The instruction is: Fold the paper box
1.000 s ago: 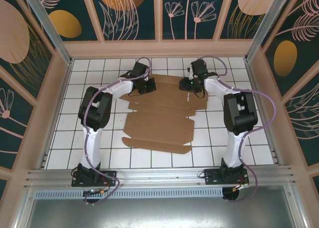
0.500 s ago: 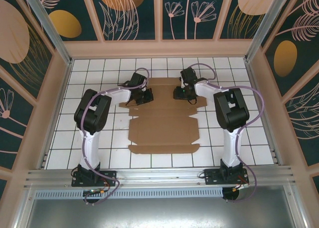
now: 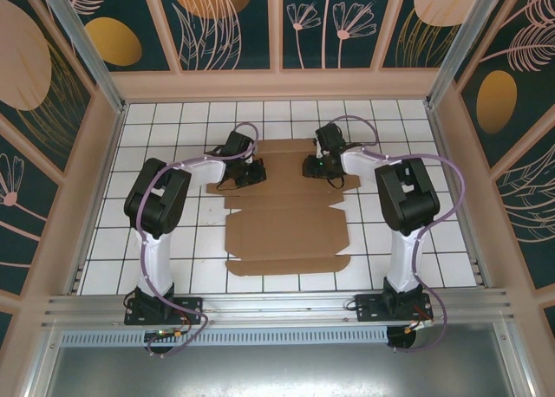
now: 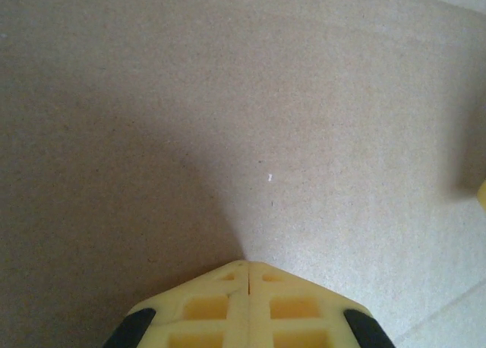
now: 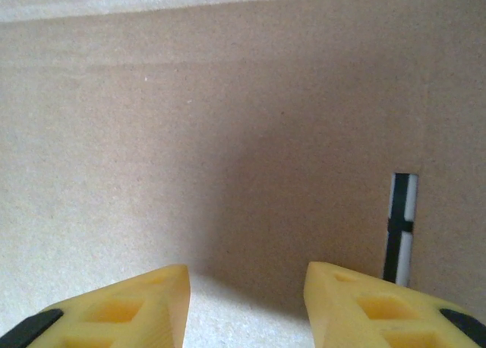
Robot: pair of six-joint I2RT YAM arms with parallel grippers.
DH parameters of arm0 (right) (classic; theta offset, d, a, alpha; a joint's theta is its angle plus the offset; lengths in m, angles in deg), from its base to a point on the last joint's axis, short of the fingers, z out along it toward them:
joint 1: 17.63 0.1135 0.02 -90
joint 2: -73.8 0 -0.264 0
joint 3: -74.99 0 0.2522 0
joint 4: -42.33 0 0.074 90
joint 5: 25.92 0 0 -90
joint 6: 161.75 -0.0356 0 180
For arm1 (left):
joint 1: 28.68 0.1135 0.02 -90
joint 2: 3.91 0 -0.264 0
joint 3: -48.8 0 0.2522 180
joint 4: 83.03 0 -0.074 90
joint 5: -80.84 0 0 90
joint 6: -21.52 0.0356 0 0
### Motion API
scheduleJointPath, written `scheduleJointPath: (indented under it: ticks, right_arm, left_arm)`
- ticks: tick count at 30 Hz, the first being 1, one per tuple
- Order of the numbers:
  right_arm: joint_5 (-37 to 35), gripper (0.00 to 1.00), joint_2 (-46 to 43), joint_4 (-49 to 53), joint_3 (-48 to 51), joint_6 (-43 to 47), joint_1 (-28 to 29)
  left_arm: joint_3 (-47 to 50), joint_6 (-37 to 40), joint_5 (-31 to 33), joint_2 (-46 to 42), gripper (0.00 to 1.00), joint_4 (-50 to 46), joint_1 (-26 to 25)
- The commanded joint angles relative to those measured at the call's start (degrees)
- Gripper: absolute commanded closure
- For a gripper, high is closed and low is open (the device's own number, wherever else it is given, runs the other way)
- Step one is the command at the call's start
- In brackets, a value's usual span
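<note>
Your paper box (image 3: 286, 228) lies flat on the tiled table (image 3: 113, 241). Its far flaps are partly hidden under the left gripper (image 4: 247, 264), closed and empty, and the right gripper (image 5: 244, 270), half open, holding nothing.

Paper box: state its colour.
Plain brown cardboard; the paper box shows best in the top external view.

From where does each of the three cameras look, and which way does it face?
Top external: above and behind the arm bases, looking down on the table and the paper box; left arm and right arm show.
Left wrist: on the left arm, over the cardboard; the left gripper, fingers together, shows at the bottom.
Right wrist: on the right arm, facing cardboard with a slot; the right gripper, fingers apart, shows below.
Both wrist views share the paper box.
</note>
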Motion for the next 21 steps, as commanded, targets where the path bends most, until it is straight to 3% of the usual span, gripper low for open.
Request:
scheduleJointPath:
  ticks: [1, 8, 12, 17, 21]
  right_arm:
    - [-4.22, 0.55, -2.54, 5.66, 1.05, -1.11, -0.69]
    - [-2.21, 0.53, -7.00, 5.33, -0.70, -0.01, -2.54]
    - [1.78, 0.53, -7.95, 3.49, -1.76, -0.38, -6.46]
    - [6.50, 0.47, -3.54, 3.41, -7.90, -0.81, -10.73]
    - [6.27, 0.41, 1.95, 5.44, -14.65, 0.00, -11.38]
  left_arm:
    - [-1.02, 1.31, 2.92, -0.54, 0.97, -6.01, 0.31]
    - [-0.07, 0.76, 1.08, -3.25, 0.95, -3.08, 0.27]
    - [-0.44, 0.96, -0.02, -4.72, 0.96, -0.95, -0.25]
    - [-3.10, 0.04, -1.36, 0.10, 0.99, -0.72, -0.30]
    - [-5.02, -0.45, -1.25, 2.90, 1.00, -0.46, -0.25]
